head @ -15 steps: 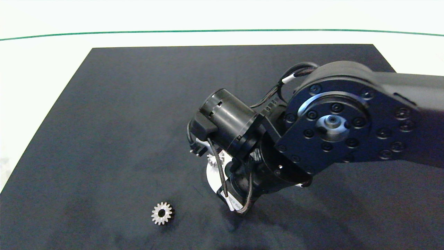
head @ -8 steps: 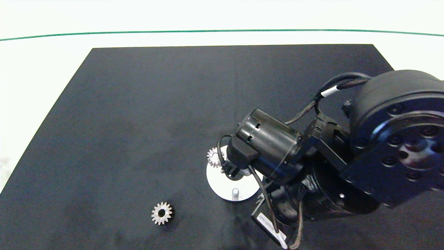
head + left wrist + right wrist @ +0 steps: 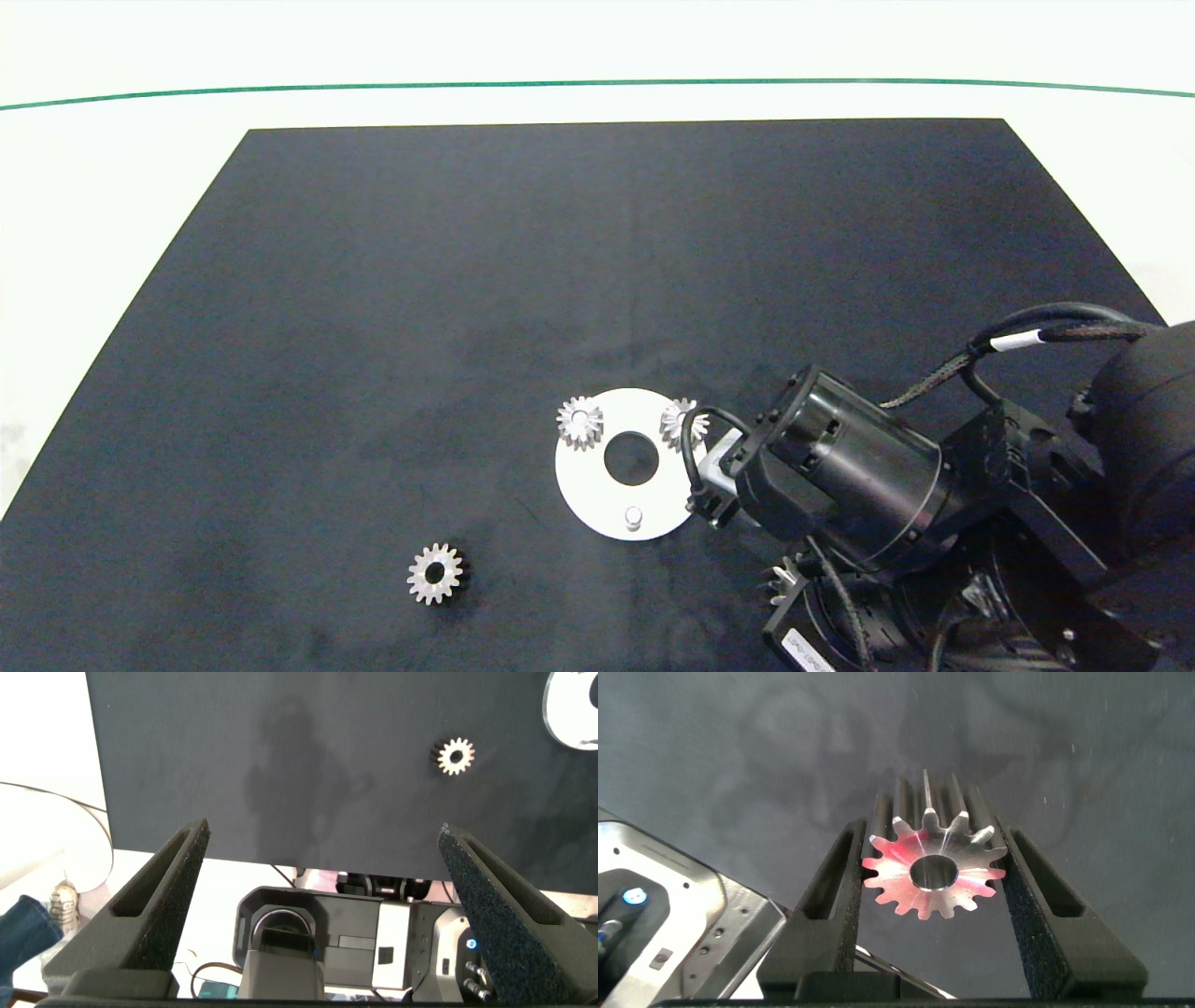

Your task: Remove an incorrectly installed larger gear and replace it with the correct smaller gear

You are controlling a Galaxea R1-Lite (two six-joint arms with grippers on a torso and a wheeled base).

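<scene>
1. With the larger gear (image 3: 936, 871) clamped between its fingers, my right hand (image 3: 936, 873) hangs off the white disc (image 3: 597, 504), near the table's (image 3: 373, 280) front right.
2. One peg (image 3: 634, 515) stands bare for the swap.
3. I see the smaller gear (image 3: 435, 573) lying loose, well apart.
4. My left hand (image 3: 322, 859) is parked, fingers wide.

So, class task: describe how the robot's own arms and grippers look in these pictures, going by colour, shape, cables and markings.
The right arm is black, with a ribbed cylindrical wrist, braided black cables, a white cable tag and a white printed label. Both the right gripper and the left gripper have two long, dark grey, rough-textured fingers.
</scene>
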